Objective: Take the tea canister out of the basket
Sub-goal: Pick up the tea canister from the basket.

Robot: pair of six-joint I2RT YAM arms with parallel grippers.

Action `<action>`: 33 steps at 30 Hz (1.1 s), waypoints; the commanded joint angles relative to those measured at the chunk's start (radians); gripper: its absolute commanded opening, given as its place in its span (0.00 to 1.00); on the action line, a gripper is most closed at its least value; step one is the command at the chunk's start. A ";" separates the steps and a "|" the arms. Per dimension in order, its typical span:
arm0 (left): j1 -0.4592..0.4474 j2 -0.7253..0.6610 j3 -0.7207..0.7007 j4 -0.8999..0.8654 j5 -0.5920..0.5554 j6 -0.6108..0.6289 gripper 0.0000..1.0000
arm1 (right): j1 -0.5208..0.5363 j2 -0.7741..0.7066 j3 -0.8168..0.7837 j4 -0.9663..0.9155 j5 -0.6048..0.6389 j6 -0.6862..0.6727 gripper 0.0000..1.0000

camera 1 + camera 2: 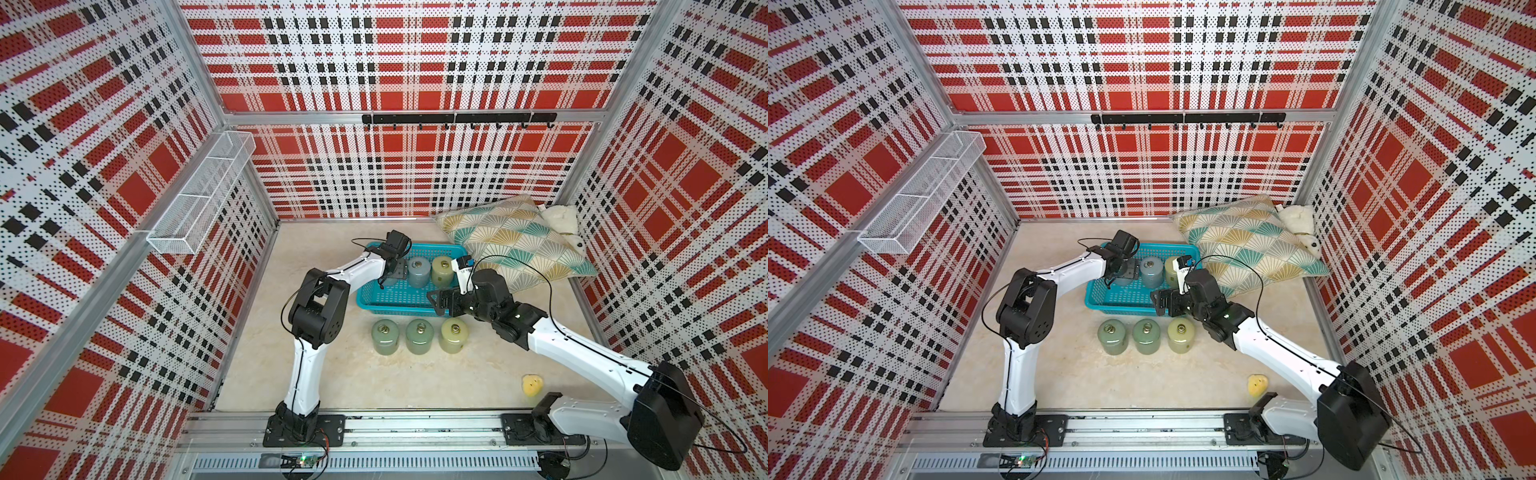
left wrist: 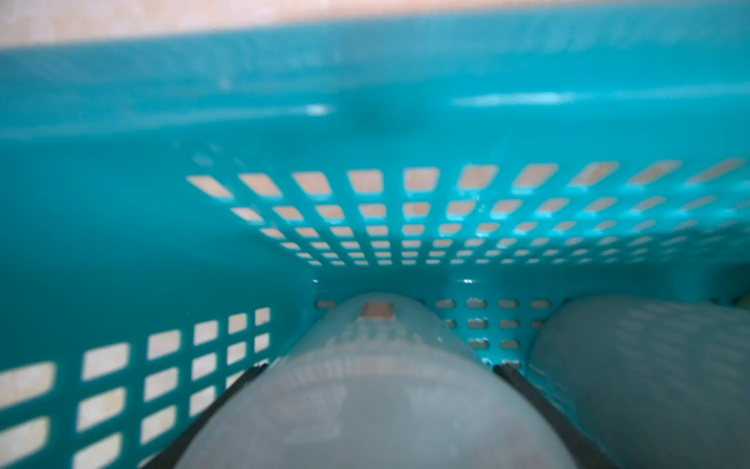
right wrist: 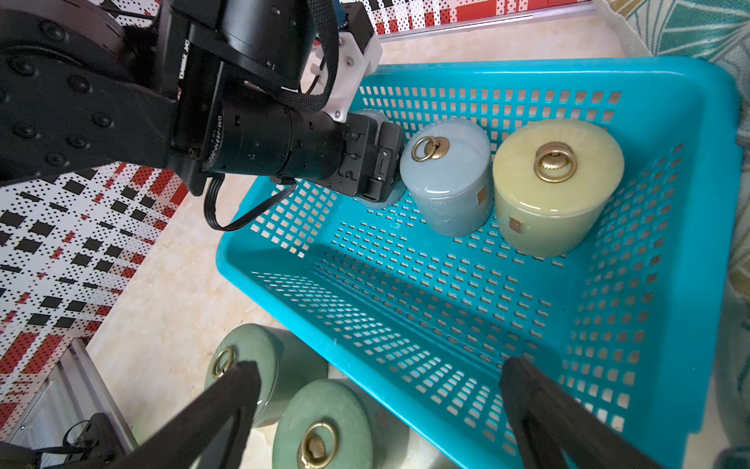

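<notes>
Inside the turquoise basket [image 1: 374, 308], my left gripper [image 2: 379, 367] reaches down into the far left corner. The tea canister [image 2: 377, 414] sits there between my two black fingers [image 2: 523, 392], one lying along each side of its pale wall. The fingers are apart and close against it. The blurred left wrist view does not show whether they press on it or only flank it. The canister's far end meets the slotted basket floor, so it is not yet out.

Just beside it, in the same far row, stand a blue-grey canister [image 1: 417, 272] and a yellow-green canister [image 1: 441, 271], each upright with a brass ring on its lid. The blue-grey one is nearly touching my left gripper in the right wrist view.

My right gripper [image 3: 381, 377] hangs above the basket's near rim with its fingers spread wide and nothing between them. Three more canisters [image 1: 419, 336] stand in a row on the table [image 1: 332, 374] in front of the basket, apart from it in both top views. A patterned pillow [image 1: 515, 241] lies against the basket's far right corner
</notes>
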 commanded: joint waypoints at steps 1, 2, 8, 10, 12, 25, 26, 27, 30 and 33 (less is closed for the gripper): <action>-0.018 -0.089 0.013 -0.022 -0.020 -0.007 0.80 | -0.003 0.003 -0.010 0.031 -0.020 0.007 1.00; -0.020 -0.107 0.007 -0.022 -0.019 -0.011 0.80 | -0.003 0.003 -0.011 0.034 -0.027 0.006 1.00; -0.047 -0.221 -0.029 -0.044 -0.004 -0.034 0.80 | 0.019 0.014 -0.009 0.056 -0.076 -0.006 1.00; -0.055 -0.267 -0.055 -0.050 0.002 -0.045 0.79 | 0.034 0.014 -0.007 0.062 -0.083 -0.014 1.00; -0.063 -0.323 -0.091 -0.052 0.008 -0.053 0.80 | 0.051 0.012 -0.007 0.073 -0.094 -0.025 1.00; -0.116 -0.671 -0.320 -0.135 -0.032 -0.138 0.79 | 0.132 -0.009 -0.003 0.102 -0.143 -0.082 1.00; -0.118 -0.703 -0.343 -0.140 -0.032 -0.146 0.79 | 0.138 -0.012 -0.001 0.104 -0.144 -0.089 1.00; -0.120 -0.728 -0.362 -0.147 -0.034 -0.154 0.79 | 0.144 -0.013 -0.001 0.105 -0.150 -0.094 1.00; -0.130 -0.815 -0.431 -0.173 -0.048 -0.182 0.79 | 0.161 -0.014 0.001 0.114 -0.171 -0.107 1.00; -0.146 -0.893 -0.497 -0.202 -0.065 -0.219 0.79 | 0.172 -0.006 0.003 0.114 -0.164 -0.109 1.00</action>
